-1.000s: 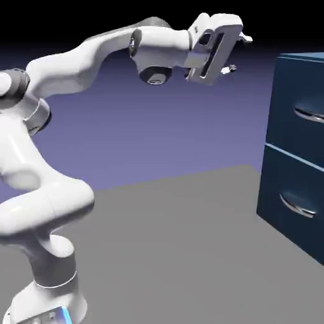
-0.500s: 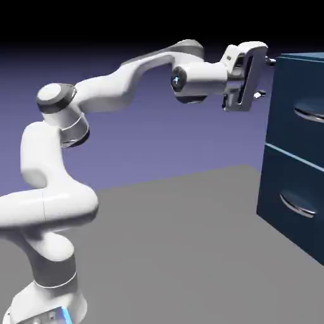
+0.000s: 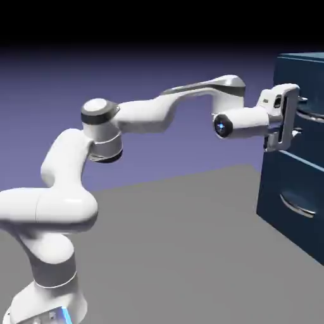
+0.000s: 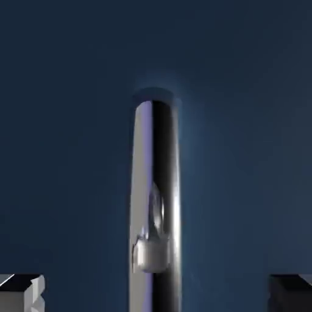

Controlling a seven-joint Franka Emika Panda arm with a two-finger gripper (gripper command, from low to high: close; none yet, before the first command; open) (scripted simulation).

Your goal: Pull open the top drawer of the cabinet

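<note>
Tool (image 3: 299,116) at the end of one white arm (image 3: 145,117) stands level against the top drawer (image 3: 311,95) of the cabinet (image 3: 294,202), released, its two fingers wide apart, one above the other. Two drawer fronts are counted; the upper handle is mostly in view just right of the tool, and the upper handle and the cabinet are cut off at the exterior view's right edge. The cabinet rests on the grey tabletop (image 3: 190,247).

From the hand view, one silver handle (image 4: 155,207) runs between the two fingertips (image 4: 21,291), touching neither. Navy drawer front fills the rest; the handle's lower end is cut off.
</note>
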